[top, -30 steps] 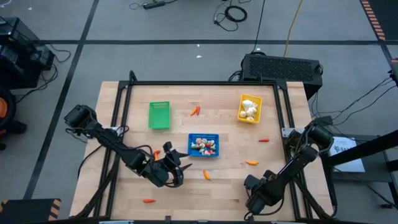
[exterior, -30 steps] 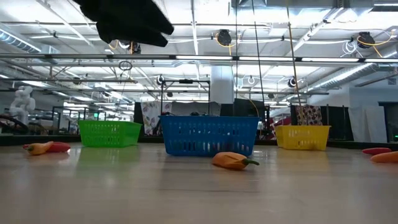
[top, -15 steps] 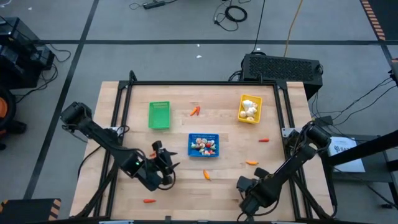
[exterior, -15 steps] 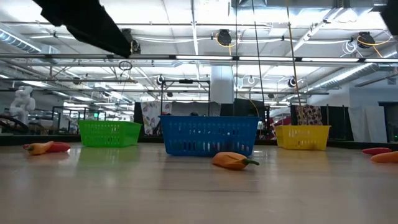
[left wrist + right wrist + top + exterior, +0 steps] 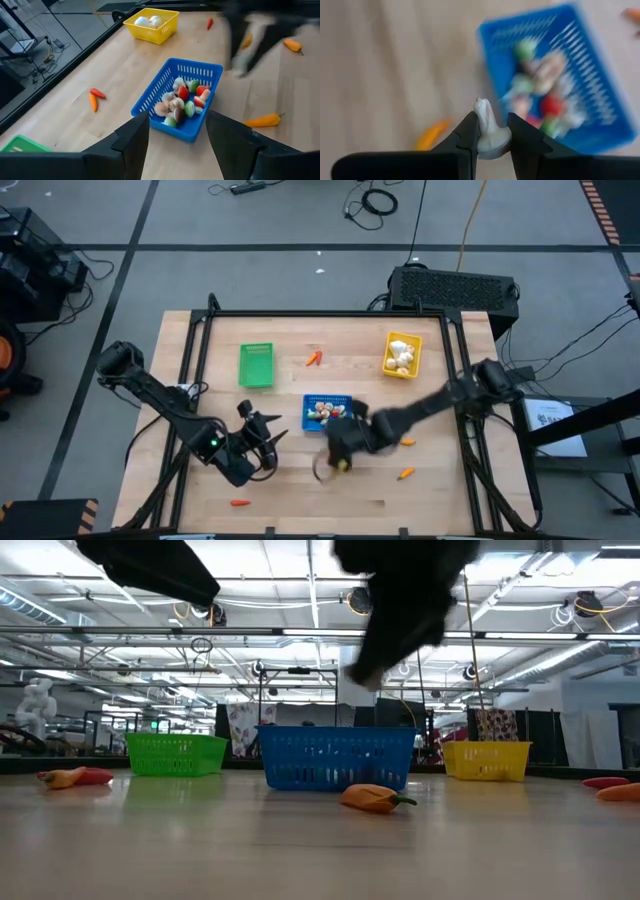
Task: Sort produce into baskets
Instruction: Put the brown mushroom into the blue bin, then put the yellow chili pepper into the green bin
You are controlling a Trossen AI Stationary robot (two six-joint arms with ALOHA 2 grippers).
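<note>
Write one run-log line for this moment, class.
right gripper: shut on white mushroom, near blue basket | left gripper: open, empty, waiting | green basket: empty

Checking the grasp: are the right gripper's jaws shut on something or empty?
Shut on a white mushroom: the right gripper pinches it between both jaws, beside the blue basket.

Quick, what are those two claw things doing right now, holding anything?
Left end effector: open, holding nothing, near the blue basket.
Right end effector: closed on a small white mushroom.
</note>
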